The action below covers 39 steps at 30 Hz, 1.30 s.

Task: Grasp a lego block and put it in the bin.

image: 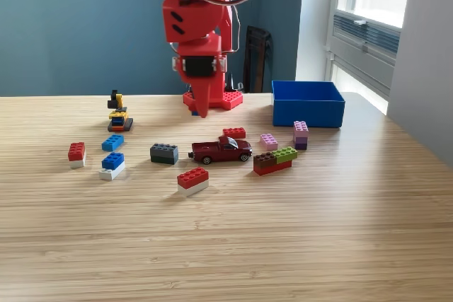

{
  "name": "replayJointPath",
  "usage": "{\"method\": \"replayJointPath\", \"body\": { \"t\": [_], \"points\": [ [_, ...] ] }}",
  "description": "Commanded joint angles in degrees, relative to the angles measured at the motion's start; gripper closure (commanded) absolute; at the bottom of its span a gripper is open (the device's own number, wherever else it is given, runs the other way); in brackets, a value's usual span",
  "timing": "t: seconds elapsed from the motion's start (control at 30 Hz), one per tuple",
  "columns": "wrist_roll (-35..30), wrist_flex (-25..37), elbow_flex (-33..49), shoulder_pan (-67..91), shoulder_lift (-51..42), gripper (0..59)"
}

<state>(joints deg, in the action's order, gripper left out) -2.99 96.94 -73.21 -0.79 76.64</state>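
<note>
The light wood-grain table (233,238) fills the lower part of the exterior view, and no writing or brand mark can be read on anything. The red arm (197,26) rises at the table's far edge and folds down, so the claw (202,107) points at the tabletop, hanging just above it and holding something small; its tips look drawn together to a point. The bin (308,102), bright blue and open-topped, sits to the claw's right in the exterior view, at about the same depth and apart from it. Nearer the camera than the claw stands a dark red toy car (221,150). Beside the car, toward the view's right, lies a brown, green and red brick stack (274,160), with a pink brick (269,141) and a pink-and-purple brick stack (301,134) behind it. Left of the car lies a grey brick (164,153); a red-and-white brick (192,180) lies closest to the camera. Further left are two blue bricks (112,143) and a red brick (76,153). A small black-and-yellow lego figure (117,112) stands to the claw's left.
</note>
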Motion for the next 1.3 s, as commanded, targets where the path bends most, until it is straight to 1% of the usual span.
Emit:
{"method": "replayJointPath", "body": {
  "t": [0.03, 0.3, 0.8, 1.0, 1.13, 1.17, 1.27, 1.3],
  "points": [
    [-1.9, 1.8, 4.0, 10.8, 1.7, 58.5],
    [-5.9, 4.8, 7.2, 29.7, 1.7, 58.5],
    [-13.4, 5.1, 8.3, 63.5, 1.6, 58.5],
    [-14.1, 5.0, 9.3, 71.6, 1.1, 58.5],
    [-12.2, 5.0, 10.9, 72.2, 1.0, 58.3],
    [-11.4, 5.0, 11.1, 72.2, 1.0, 55.8],
    [-9.1, 5.0, 10.9, 72.2, 1.0, 41.1],
    [-8.9, 5.0, 10.8, 72.2, 1.0, 37.6]
  ]
}}
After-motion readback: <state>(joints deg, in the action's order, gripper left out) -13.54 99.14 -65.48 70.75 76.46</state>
